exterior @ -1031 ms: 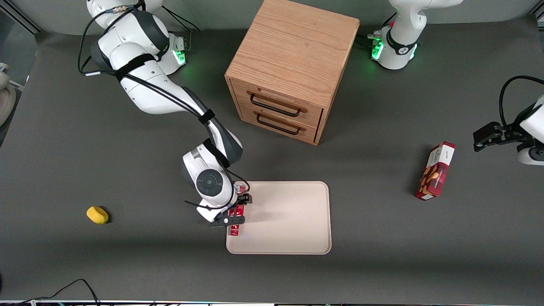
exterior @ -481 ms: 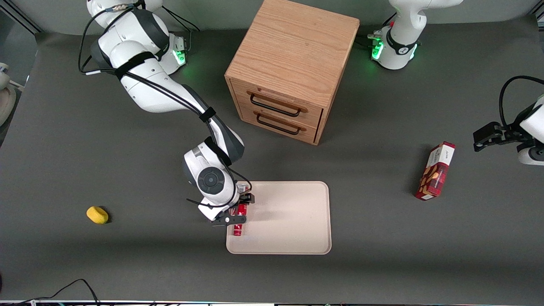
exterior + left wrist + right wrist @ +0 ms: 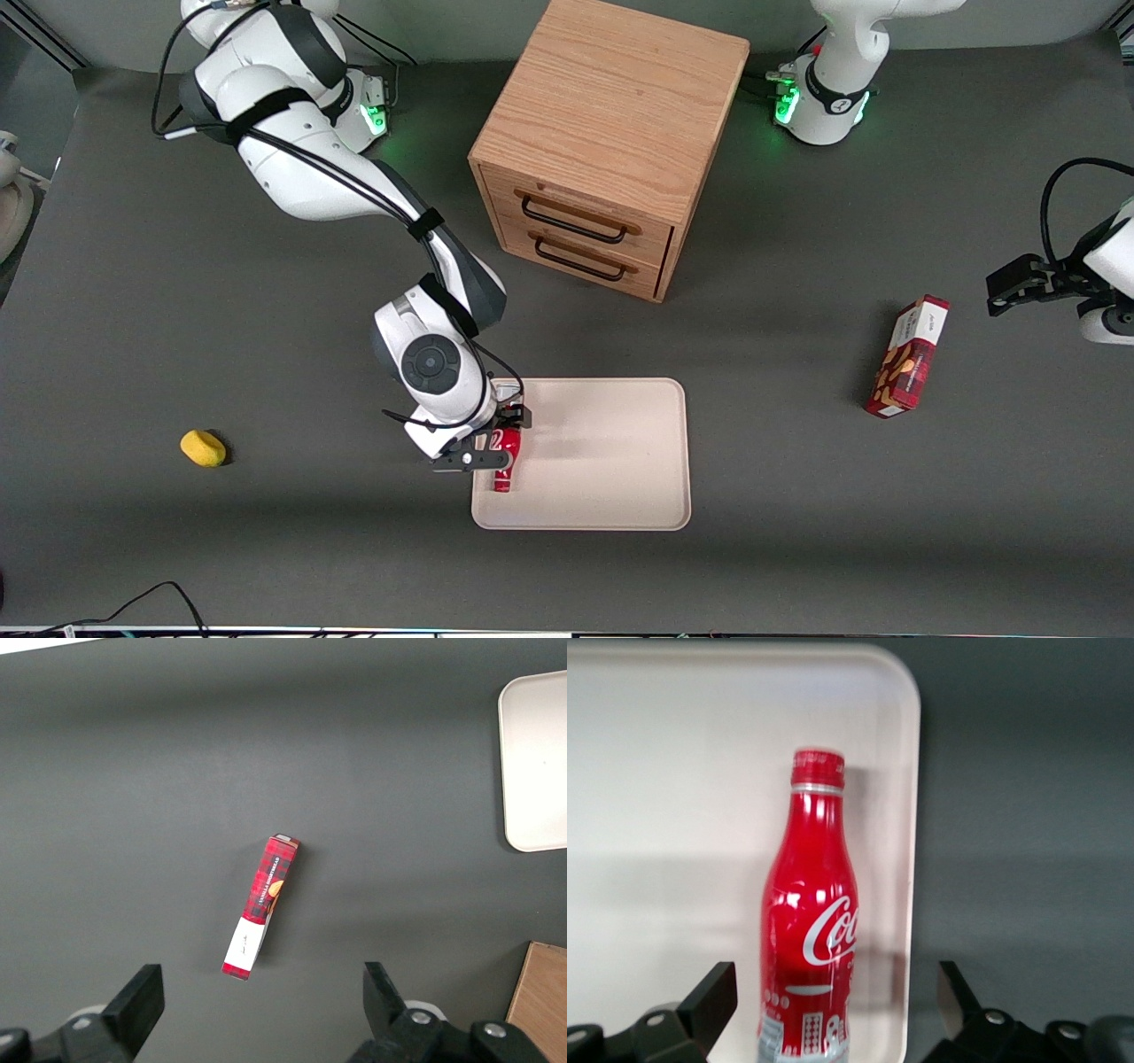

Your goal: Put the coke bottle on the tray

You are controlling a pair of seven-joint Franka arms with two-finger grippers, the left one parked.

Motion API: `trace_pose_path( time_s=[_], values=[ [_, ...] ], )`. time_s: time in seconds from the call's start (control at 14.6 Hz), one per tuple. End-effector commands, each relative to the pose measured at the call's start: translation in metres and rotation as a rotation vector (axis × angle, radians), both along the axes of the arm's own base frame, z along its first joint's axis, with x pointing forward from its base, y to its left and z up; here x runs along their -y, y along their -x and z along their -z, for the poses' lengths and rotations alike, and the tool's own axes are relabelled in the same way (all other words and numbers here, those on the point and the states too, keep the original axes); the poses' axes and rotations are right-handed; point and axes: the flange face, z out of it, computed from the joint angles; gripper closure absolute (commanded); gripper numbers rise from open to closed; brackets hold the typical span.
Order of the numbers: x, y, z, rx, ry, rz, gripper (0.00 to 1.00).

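The coke bottle is slim and red with white script. It lies flat on the pale beige tray, close to the tray's rim at the working arm's end, with its red cap toward the front camera. My right gripper hangs just above the bottle's base end. Its fingers are spread wide, one on each side, and do not touch the bottle. In the right wrist view the bottle lies on the tray between the open fingertips of the gripper. The bottle's base end is cut off there.
A wooden two-drawer cabinet stands farther from the front camera than the tray. A red snack box lies toward the parked arm's end and shows in the left wrist view. A yellow lemon lies toward the working arm's end.
The wrist has drawn back a little from the tray, and more of the bottle shows. The bottle now lies a bit farther in on the tray.
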Motion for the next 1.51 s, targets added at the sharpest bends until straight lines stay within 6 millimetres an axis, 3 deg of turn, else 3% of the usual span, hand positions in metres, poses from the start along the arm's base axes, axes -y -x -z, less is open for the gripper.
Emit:
trace_pose_path(
  time_s=[0.0, 0.21, 0.34, 0.55, 0.76, 1.17, 1.44],
  values=[
    [0.022, 0.007, -0.059, 0.041, 0.018, 0.047, 0.0],
    [0.074, 0.006, -0.128, 0.088, -0.007, 0.103, 0.0],
    [0.099, 0.016, -0.169, 0.085, -0.025, 0.143, 0.0],
    [0.152, 0.027, -0.212, 0.032, 0.025, 0.12, 0.0],
    [0.206, 0.047, -0.262, -0.003, -0.032, 0.12, 0.0],
    [0.317, 0.124, -0.32, 0.031, -0.092, 0.029, 0.0],
    [0.351, 0.15, -0.332, -0.057, -0.041, -0.023, 0.0]
  ],
)
